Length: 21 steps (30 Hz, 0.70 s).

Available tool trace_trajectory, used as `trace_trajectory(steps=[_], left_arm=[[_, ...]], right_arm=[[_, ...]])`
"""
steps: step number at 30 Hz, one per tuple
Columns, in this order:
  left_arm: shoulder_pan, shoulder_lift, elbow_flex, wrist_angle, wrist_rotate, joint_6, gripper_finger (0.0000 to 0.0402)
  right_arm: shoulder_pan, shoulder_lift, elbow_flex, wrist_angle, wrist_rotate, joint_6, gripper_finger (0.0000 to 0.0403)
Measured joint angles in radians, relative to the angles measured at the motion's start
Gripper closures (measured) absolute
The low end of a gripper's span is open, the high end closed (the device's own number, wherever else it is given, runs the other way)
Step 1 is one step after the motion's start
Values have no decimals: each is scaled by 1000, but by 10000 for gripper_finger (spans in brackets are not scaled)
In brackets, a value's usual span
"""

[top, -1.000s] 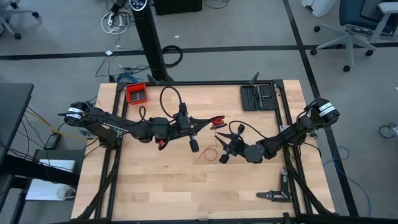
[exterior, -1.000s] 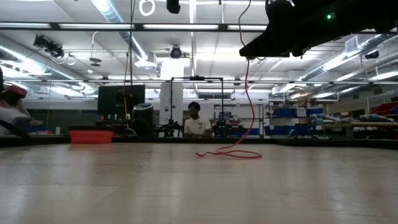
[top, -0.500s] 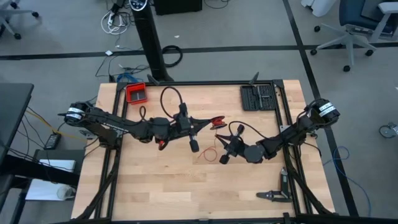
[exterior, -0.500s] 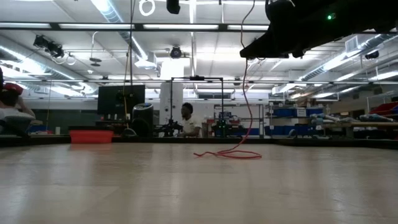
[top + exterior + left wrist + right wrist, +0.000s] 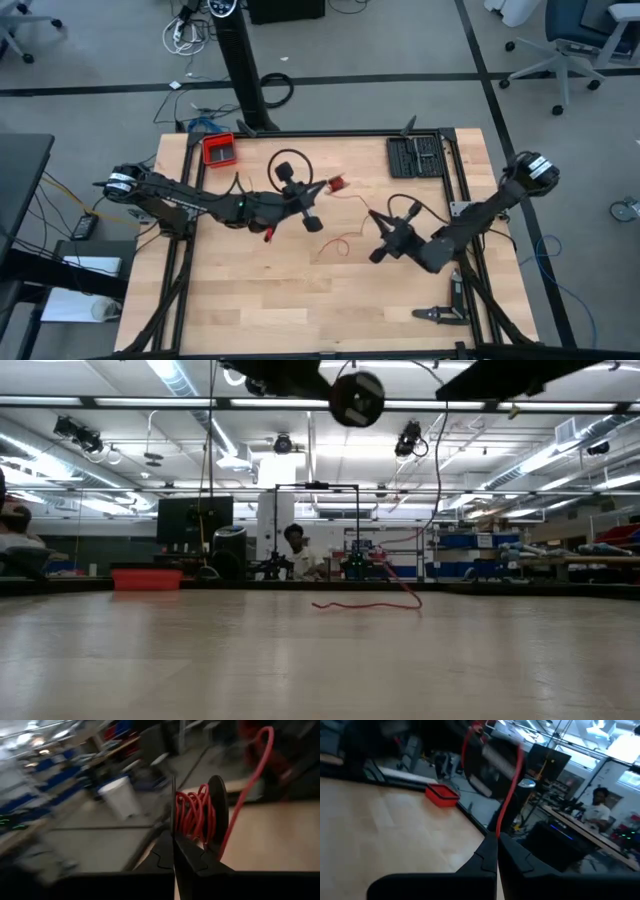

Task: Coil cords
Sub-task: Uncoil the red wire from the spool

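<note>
Left gripper, high view: fingers pinched on a small red coiled bundle of the cord, held over the pale wooden table. From it the thin red wire trails toward the right gripper, which is closed on the strand; a loose red loop lies on the boards between and just below them. Red rectangular tray and black slotted tool case sit well apart at the far edge.

Low view: cord lies as a flat red squiggle on the smooth tabletop, one end rising upward.

Left wrist view: dark fingers pressed on tight red windings beside a thin black disc.

Right wrist view: dark fingers shut on a single glossy strand arching upward.
</note>
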State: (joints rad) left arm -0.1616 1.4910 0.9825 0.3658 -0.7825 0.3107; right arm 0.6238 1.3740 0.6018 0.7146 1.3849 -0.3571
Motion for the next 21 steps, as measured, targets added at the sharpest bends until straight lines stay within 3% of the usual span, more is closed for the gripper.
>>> trace_trajectory(steps=[4,11,21], left_arm=[[11,0,0,-22,-41,3,402],[11,0,0,25,-83,-1,402],[-21,0,0,165,4,-2,402]], right_arm=[[16,-52,0,3,-59,-3,402],[-13,-55,0,-11,-399,103,403],[-141,74,0,-248,-557,416,403]])
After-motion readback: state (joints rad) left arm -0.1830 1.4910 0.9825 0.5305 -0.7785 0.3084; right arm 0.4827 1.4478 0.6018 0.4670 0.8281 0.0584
